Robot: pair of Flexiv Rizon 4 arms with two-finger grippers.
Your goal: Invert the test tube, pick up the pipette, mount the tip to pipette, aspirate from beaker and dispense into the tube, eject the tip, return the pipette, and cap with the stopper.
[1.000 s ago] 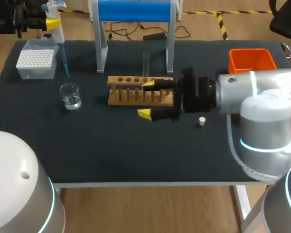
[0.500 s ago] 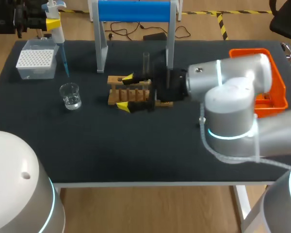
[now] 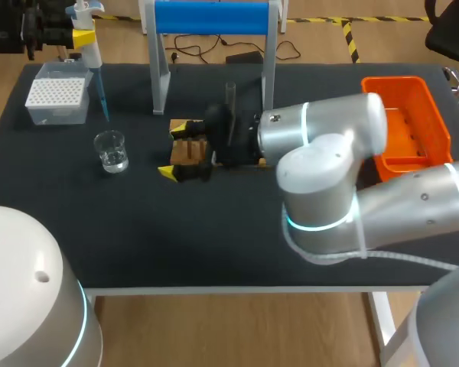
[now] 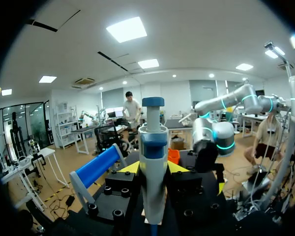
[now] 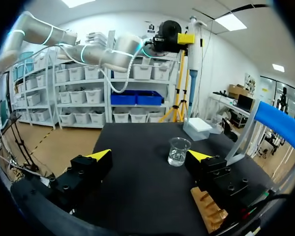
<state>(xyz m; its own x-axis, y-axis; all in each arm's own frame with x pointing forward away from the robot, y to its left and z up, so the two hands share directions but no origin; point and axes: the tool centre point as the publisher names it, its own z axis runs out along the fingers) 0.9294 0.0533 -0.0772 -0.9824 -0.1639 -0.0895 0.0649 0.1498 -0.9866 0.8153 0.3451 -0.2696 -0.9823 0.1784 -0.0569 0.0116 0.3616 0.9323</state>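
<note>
My left gripper (image 3: 83, 37) hangs above the table's far left corner, shut on the white-and-blue pipette (image 3: 92, 53), whose blue tip (image 3: 103, 99) points down beside the tip box (image 3: 57, 95). In the left wrist view the pipette (image 4: 152, 162) stands between the yellow fingertips (image 4: 130, 167). The glass beaker (image 3: 111, 151) holds clear liquid. A test tube (image 3: 230, 95) stands upright in the wooden rack (image 3: 185, 145). My right gripper (image 3: 176, 151) is open at the rack's left end, facing the beaker (image 5: 179, 151); nothing lies between its fingers (image 5: 101, 156). The stopper is hidden.
A stand with a blue bar (image 3: 213, 17) rises behind the rack. An orange bin (image 3: 413, 115) sits at the far right. My right arm (image 3: 321, 145) lies across the table's middle and covers most of the rack.
My right arm has swept left across the rack, its open gripper now at the rack's left end, and it now covers the white stopper. The left arm and pipette have not moved.
</note>
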